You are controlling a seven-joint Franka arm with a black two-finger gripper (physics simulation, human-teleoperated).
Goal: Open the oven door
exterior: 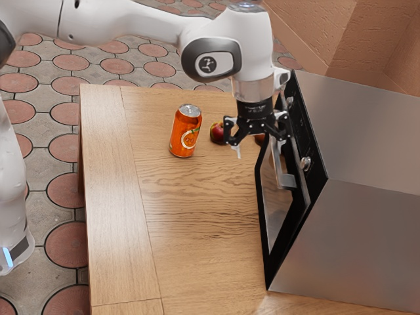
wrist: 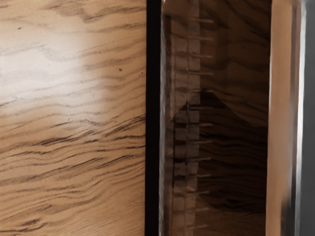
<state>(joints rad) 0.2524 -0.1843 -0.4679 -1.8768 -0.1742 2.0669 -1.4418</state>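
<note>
Gripper [exterior: 258, 142]: by door's far end, fingers wide apart, nothing held | Handle [exterior: 287, 181]: 5 o'clock from gripper, exterior view; judged rigid, slippery; grasp mid-bar | Door [exterior: 262, 220]: oven's [exterior: 354, 243] 9 o'clock face; shut or ajar, cannot tell; judged weighty, stiff-hinged, glass [exterior: 273, 209] fragile; pull steadily

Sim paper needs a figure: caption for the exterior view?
Franka arm with its pincer open beside an oven; orange can and apple on the wooden table.
</note>
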